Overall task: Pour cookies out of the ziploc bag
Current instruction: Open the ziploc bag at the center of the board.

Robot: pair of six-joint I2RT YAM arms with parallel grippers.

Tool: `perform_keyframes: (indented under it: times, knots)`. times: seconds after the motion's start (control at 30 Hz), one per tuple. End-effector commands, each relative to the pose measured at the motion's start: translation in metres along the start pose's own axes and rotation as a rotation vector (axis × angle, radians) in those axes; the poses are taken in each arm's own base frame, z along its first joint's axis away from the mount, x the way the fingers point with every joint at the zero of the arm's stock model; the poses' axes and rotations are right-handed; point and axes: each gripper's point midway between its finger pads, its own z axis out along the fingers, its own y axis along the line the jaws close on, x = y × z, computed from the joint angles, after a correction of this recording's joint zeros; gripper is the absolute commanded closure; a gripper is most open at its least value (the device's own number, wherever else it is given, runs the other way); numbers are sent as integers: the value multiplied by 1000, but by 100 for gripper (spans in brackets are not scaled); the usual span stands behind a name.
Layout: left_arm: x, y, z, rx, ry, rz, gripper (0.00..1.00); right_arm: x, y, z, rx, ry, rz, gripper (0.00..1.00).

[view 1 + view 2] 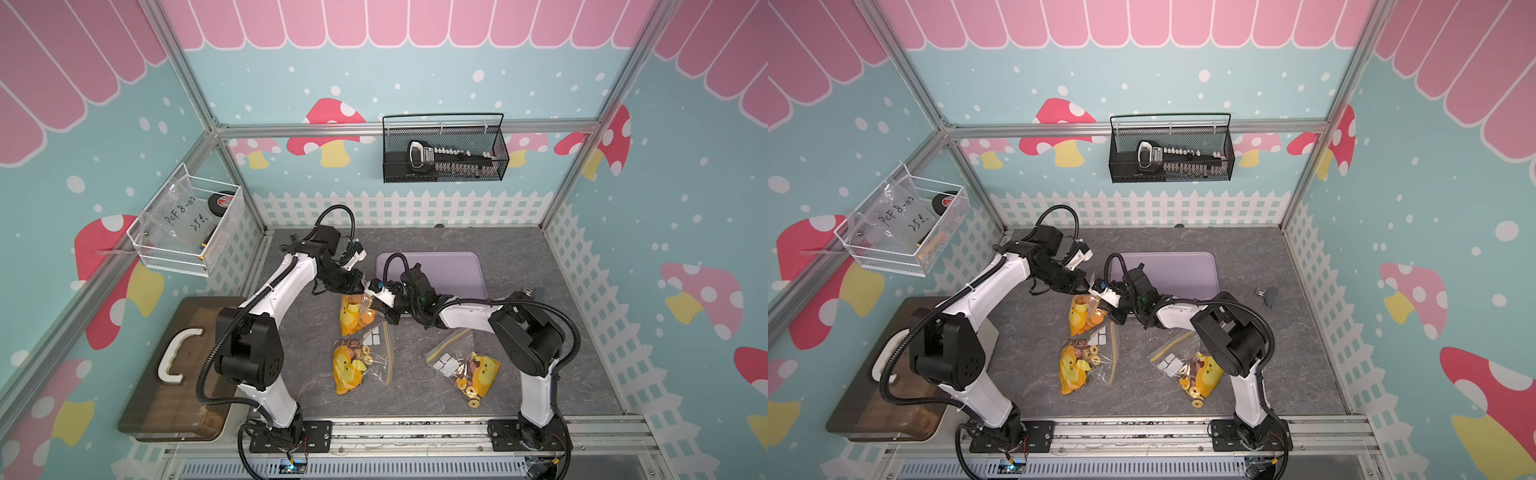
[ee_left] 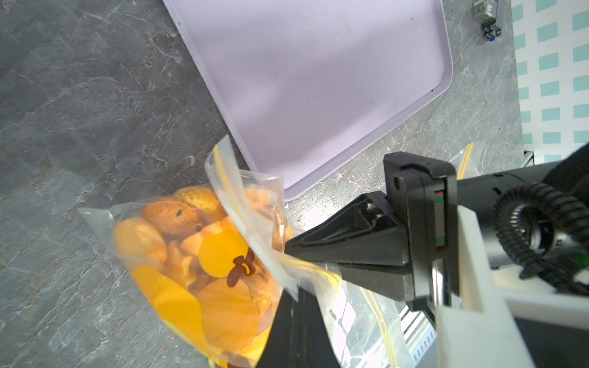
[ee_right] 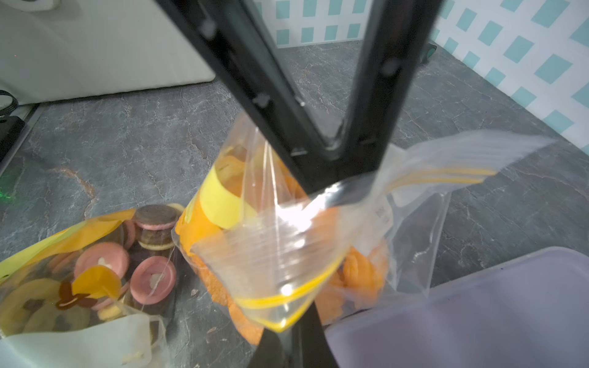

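**A:** Where is the ziploc bag (image 1: 352,318)?

**B:** Mid-worktop (image 1: 307,332), with the lilac tray (image 1: 457,266) just beside it at 1 o'clock. The orange-golden cookies (image 2: 172,216) are all inside it.

**A:** And the hands?

**B:** The left hand (image 2: 287,306) is pinched tight on one lip of the bag's mouth. The right hand (image 3: 338,188) is clamped on the film of the opposite lip, so the mouth is drawn apart between them.

**A:** Is anything else nearby?

**B:** A second bag (image 1: 357,365) lies flat at 6 o'clock, close by. A third bag (image 1: 469,365) lies at 4 o'clock, well apart.

Teal mushroom-print walls (image 1: 291,62), white picket-fence trim (image 1: 415,208), grey marbled tabletop (image 1: 540,270)
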Motion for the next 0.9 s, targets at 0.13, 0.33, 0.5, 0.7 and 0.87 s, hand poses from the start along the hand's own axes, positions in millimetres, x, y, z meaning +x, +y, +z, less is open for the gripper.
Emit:
perform_keyframes:
  times: [0.13, 0.33, 0.5, 0.7, 0.87]
  knots:
    - [9, 15, 17, -37, 28, -13, 100, -4, 0, 4, -10, -6, 21, 100]
    - [17, 36, 27, -114, 39, -47, 100, 1, -10, 6, 16, 10, 78, 100]
    - [23, 54, 26, -162, 20, -92, 100, 14, -36, 2, 133, 43, 147, 100]
    - [33, 66, 28, -181, 20, -117, 100, 22, -57, -6, 203, 31, 239, 100]
    - [32, 77, 22, -215, -18, -137, 100, 23, -63, -8, 221, 23, 278, 100]
